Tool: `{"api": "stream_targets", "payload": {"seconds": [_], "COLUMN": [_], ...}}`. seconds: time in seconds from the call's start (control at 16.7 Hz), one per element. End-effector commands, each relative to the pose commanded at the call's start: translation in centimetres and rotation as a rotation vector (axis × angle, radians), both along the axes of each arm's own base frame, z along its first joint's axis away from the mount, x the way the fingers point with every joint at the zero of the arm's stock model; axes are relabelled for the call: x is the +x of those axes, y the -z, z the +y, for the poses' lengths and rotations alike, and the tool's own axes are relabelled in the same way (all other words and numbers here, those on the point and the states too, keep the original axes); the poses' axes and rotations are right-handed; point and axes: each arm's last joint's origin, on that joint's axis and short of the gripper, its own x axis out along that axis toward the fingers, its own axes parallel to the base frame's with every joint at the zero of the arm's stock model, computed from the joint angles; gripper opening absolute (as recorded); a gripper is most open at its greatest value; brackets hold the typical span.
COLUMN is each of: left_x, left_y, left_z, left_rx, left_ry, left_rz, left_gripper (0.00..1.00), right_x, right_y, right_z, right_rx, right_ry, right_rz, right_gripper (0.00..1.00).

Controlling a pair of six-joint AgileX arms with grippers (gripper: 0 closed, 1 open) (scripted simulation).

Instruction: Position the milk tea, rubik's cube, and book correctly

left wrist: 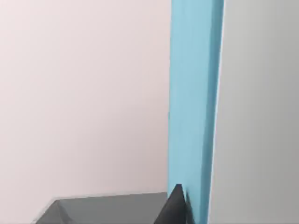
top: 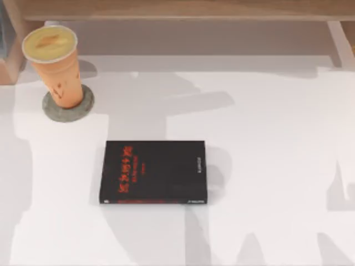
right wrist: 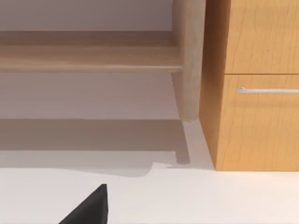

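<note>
A rendered study or home-office desk: a smooth white tabletop (top: pixel 266 166) carries a black book with red lettering (top: pixel 153 172) and a tall orange-tan milk tea cup (top: pixel 55 69) on a round grey coaster (top: pixel 67 106). Beyond the right gripper's dark fingertip (right wrist: pixel 91 207) stand a light wooden shelf (right wrist: pixel 88 58) and a wooden drawer cabinet with a metal handle (right wrist: pixel 257 88).

White table (top: pixel 266 166), soft shadows across it. Wooden shelf (top: pixel 177 10) along far edge, w/ wood cabinet (right wrist: pixel 254 84) at far right, metal drawer handle (right wrist: pixel 268 90). Pale wall (right wrist: pixel 84 14) behind.
</note>
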Motion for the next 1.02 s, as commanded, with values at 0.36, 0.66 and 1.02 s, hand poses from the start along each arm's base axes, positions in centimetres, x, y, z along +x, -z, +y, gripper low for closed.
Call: {"api": "stream_targets", "payload": {"seconds": [0.36,0.66,1.02], "left_x": [-7.6,-12.8,-18.5], "left_y": [-8.6,-5.9,10.7], "left_z": [-10.9,-22.4,-33.0], "left_rx": [0.228,0.391,0.908], "left_ry": [-0.153,-0.069,0.194], "left_rz": [-0.227,-0.112,0.338], "left_gripper": [0.00,0.00,0.00], "right_x": [0.0,0.0,0.0], "right_y": [0.0,0.0,0.0], "right_z": [0.0,0.0,0.0], "right_rx": [0.000,0.000,0.000], "right_ry": [0.000,0.000,0.000], "right_rz": [0.000,0.000,0.000], "right_gripper": [1.00,1.00,1.00]}}
